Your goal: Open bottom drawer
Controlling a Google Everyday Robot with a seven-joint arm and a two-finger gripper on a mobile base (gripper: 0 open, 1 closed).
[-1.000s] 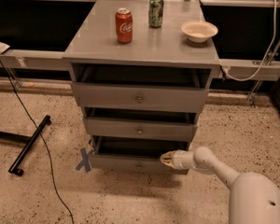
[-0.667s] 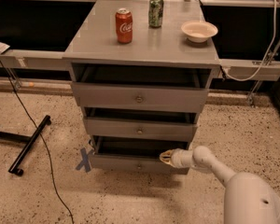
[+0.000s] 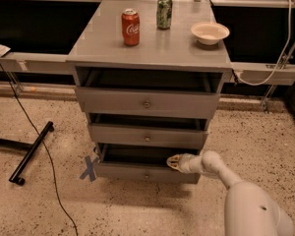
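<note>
Our gripper [image 3: 173, 162] is down low at the top edge of the bottom drawer [image 3: 132, 172], a bit right of its knob [image 3: 147, 175]. It's shut, but we honestly can't tell if it's clamped on the panel. The drawer's at the foot of the cabinet [image 3: 177, 45] and looks partly out, with a dark gap behind its front.

Gripper [image 3: 173, 162] sits at top edge of bottom drawer [image 3: 137, 172].

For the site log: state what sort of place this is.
Likely a robot test lab: blue tape cross on speckled floor, loose cable, lone drawer cabinet. The gripper sits at the bottom drawer's top edge.
</note>
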